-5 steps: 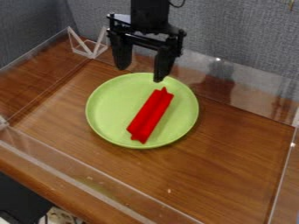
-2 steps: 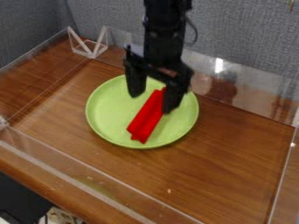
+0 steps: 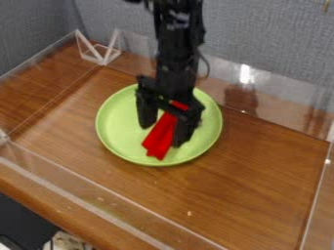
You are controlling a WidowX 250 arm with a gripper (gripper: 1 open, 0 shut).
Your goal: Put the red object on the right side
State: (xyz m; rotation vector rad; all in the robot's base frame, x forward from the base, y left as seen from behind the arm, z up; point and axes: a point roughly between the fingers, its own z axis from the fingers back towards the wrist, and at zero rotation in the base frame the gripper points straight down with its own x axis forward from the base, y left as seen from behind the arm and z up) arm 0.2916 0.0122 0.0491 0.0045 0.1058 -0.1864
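Here the black two-fingered tool (image 3: 169,109) points straight down over the bright red, matte, bar-shaped block (image 3: 163,136), its jaws spread wide with one finger on each long flank of the bar. You want them apart like this so that the block's narrow width lies between them, the only span they can close across. No clamp is made yet; whether the fingertips already touch the plate cannot be told.

The red block lies flat in the lime-green round plate (image 3: 116,120), its long axis running from about 1 o'clock to 7 o'clock across the plate's middle, the upper end hidden behind the tool. The tool appears rolled to match that diagonal, which lets both fingers meet the flanks squarely.

The plate sits near the centre of the dark brown wooden surface (image 3: 255,171), fenced by clear acrylic walls (image 3: 156,225). The bare wood at 3 to 4 o'clock of the plate is your destination. Judged from this, the closing of the jaws comes next.
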